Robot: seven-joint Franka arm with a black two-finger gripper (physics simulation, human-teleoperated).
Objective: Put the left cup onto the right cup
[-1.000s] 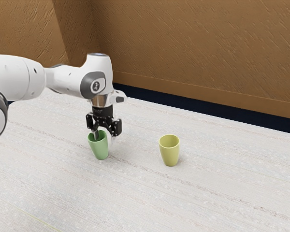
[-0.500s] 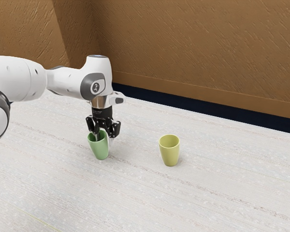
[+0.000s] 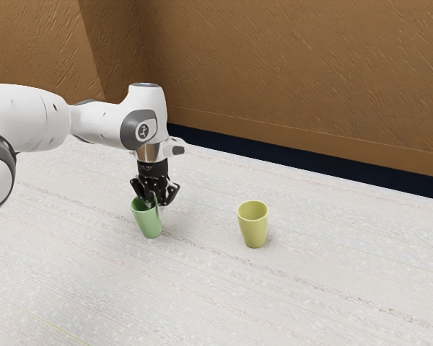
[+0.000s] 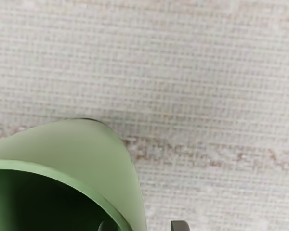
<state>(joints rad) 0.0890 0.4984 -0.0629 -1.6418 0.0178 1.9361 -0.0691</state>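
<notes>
Pulled closer together than a second ago: fingers of the black two-finger gripper (image 3: 156,200) on the big white robot arm (image 3: 29,119). Wide apart back then, narrow now. No shift of either cup.

Hangs low over one side of the light green plastic cup (image 3: 147,222), the left one. Straddles its thin wall, with one finger down inside the cup and the other finger (image 4: 179,225) outside. Not a real pinch yet, going by the wrist view: leaves a thin strip of the pale woven table (image 4: 207,96) showing between the outer finger and the green wall. So loose for now, not gripping anything.

Has the green cup right below the hand, standing upright on the table. Has the yellow-green plastic cup (image 3: 253,223), the right one, well off to the side of the hand, away from the arm, upright too with its mouth up.

Step in hand, most likely: grabbing the left cup. Nothing lifted so far.

Next, as a best guess: close the fingers the last little bit, until pressed on the wall from both sides. Then lift straight up, high enough to clear the other cup's rim. Carry across, stop right above the yellow-green cup, and lower gently to seat the green one in its mouth. Keep the grip firm: thin wall, held on one side, easy to tip.
</notes>
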